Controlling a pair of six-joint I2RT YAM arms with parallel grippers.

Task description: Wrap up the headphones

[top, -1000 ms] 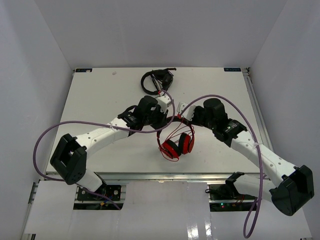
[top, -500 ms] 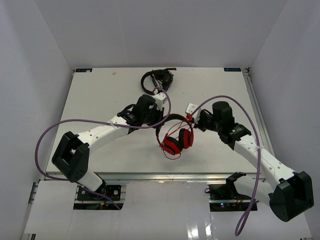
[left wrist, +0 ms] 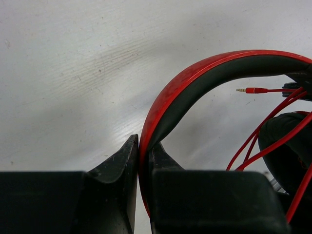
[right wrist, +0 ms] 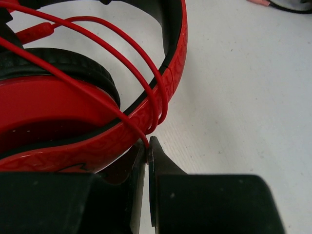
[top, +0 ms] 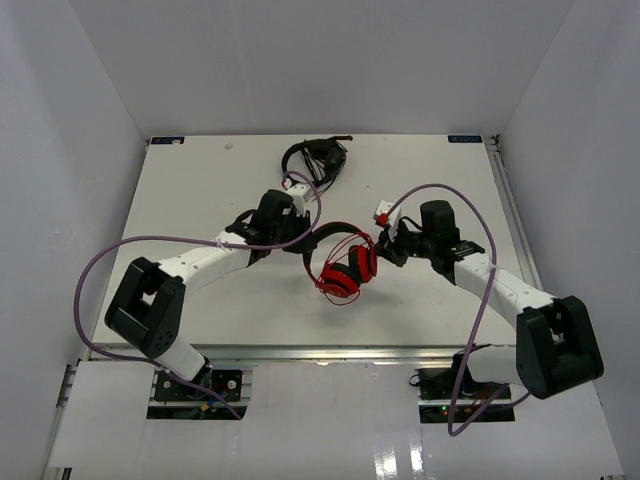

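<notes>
My left gripper is clamped on the headband of the headphones. They sit mid-table between my arms, band arching toward the far edge and earcups toward the near one. My right gripper is pinched on the thin red cable.

White surface, matte, faint scuffs and streaks showing up close. Plain white back wall behind it. White left wall and right wall close it in like a booth. Metal rail along near edge, second rail down right side. Pale glossy panel below near edge, catching glare. Light soft, even; shadows weak.
</notes>
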